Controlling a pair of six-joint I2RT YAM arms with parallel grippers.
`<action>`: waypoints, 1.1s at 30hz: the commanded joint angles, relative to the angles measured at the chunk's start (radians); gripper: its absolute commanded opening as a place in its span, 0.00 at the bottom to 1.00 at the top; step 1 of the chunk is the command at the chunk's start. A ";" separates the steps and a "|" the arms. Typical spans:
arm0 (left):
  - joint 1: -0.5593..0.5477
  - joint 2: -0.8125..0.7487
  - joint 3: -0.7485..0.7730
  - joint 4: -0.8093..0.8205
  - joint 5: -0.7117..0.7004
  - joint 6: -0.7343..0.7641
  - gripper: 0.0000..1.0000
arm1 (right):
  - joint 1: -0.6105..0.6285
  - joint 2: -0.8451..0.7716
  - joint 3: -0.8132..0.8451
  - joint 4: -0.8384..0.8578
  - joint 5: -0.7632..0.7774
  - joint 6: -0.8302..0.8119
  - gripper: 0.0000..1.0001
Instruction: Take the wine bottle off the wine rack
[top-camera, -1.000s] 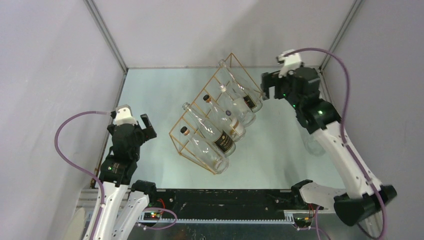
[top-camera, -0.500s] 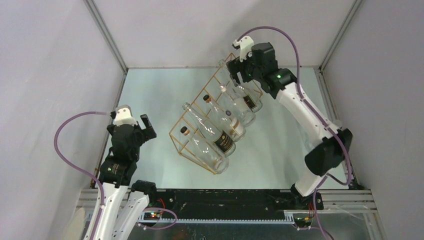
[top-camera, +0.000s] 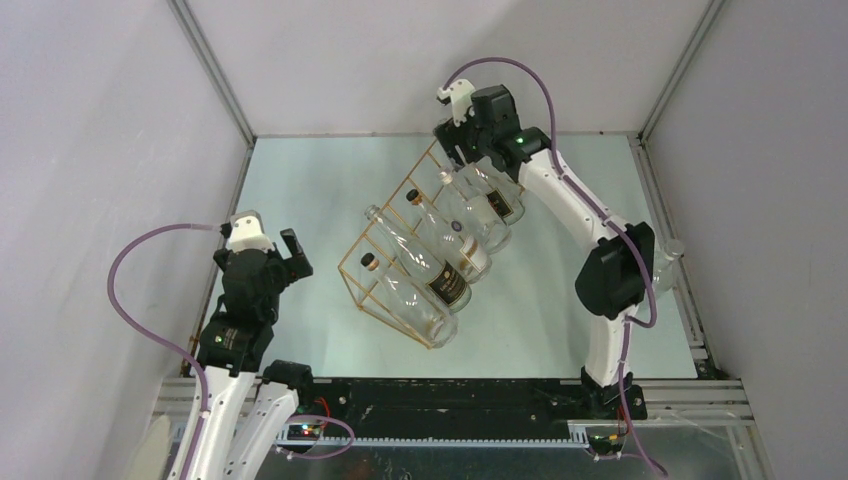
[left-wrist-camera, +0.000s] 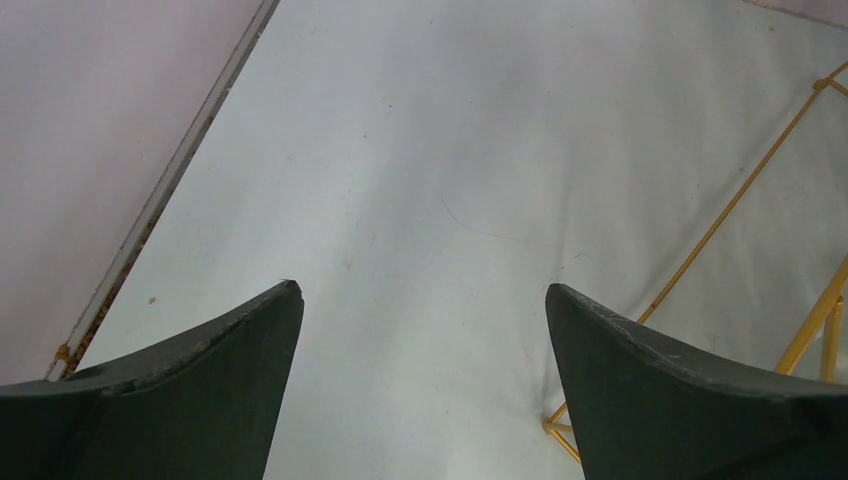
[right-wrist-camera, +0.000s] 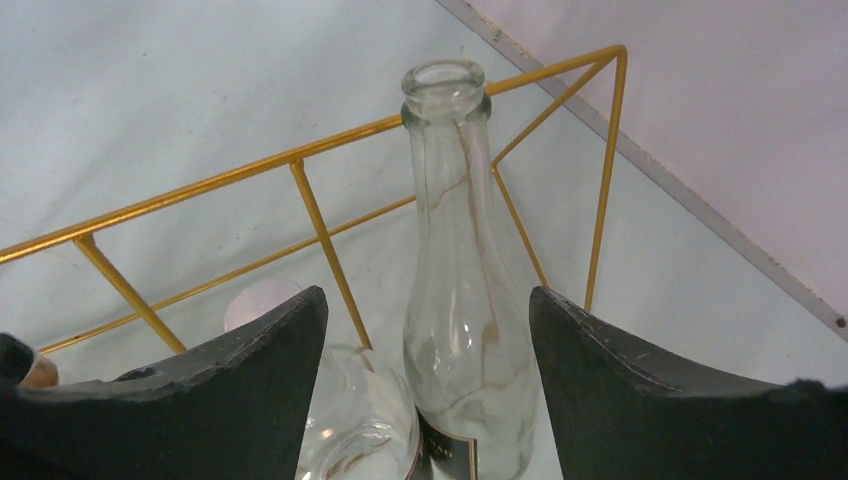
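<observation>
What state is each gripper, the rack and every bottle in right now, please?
Rack: standing on the table, loaded.
Far bottle: uncapped, in the rack.
Other bottles: four in the rack, one on the table at the right, untouched.
Left gripper: open, empty.
Right gripper: open, not yet around the far bottle's neck, not gripping.

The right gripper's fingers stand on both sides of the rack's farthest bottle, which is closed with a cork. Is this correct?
The cork is wrong: the right wrist view shows the wine bottle with an open mouth. The right gripper does not yet have its fingers on both sides of it.
</observation>
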 joint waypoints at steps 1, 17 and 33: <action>-0.004 -0.007 -0.011 0.030 -0.001 0.020 0.98 | 0.015 0.045 0.098 0.049 0.065 -0.057 0.76; -0.004 -0.012 -0.011 0.028 -0.009 0.020 0.98 | 0.015 0.235 0.294 0.020 0.102 -0.101 0.66; -0.004 -0.015 -0.011 0.028 -0.008 0.020 0.98 | 0.017 0.296 0.316 0.047 0.113 -0.084 0.49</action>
